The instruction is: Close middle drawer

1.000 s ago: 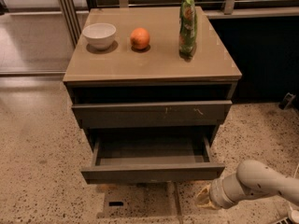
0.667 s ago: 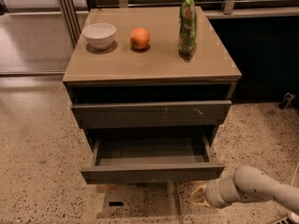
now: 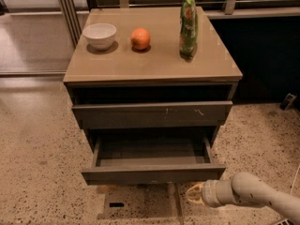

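The middle drawer (image 3: pixel 152 174) is pulled far out of the cabinet, and its bare interior (image 3: pixel 152 150) shows. Its plain front panel faces me. Above it is the drawer front with small white scratch marks (image 3: pixel 152 114), standing slightly out from the cabinet. My gripper (image 3: pixel 193 194) is low at the right, just below and in front of the right end of the middle drawer's front panel. It points left, and its pale arm (image 3: pixel 255 194) comes in from the lower right corner.
On the cabinet top (image 3: pixel 154 55) stand a white bowl (image 3: pixel 99 34), an orange (image 3: pixel 140 38) and a green bag (image 3: pixel 188 23). Speckled floor (image 3: pixel 37 172) surrounds the cabinet. A metal post (image 3: pixel 68 8) and a railing stand behind.
My arm and gripper have moved left, closer under the right end of the middle drawer's front. The drawer has not moved.
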`<move>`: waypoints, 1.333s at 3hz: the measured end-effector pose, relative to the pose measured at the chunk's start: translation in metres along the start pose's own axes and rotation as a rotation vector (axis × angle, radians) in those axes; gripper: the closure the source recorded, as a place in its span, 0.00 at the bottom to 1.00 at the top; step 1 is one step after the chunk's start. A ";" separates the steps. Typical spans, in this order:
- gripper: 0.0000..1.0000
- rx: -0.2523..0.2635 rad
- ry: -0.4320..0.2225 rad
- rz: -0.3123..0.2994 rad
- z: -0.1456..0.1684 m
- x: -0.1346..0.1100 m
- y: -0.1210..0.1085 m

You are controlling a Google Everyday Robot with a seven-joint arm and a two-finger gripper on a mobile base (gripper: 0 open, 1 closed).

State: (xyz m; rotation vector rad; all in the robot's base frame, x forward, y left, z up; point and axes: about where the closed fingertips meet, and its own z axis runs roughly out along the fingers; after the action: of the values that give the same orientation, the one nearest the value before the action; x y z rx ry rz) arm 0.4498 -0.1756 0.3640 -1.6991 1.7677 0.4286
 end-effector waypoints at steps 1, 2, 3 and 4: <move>1.00 0.045 0.001 -0.022 0.006 0.005 -0.014; 1.00 0.105 0.009 -0.053 0.008 0.009 -0.039; 1.00 0.167 0.025 -0.082 0.005 0.012 -0.065; 1.00 0.221 0.041 -0.105 0.004 0.014 -0.088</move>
State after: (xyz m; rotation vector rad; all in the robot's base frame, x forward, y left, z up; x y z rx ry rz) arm 0.5375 -0.1936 0.3692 -1.6436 1.6774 0.1467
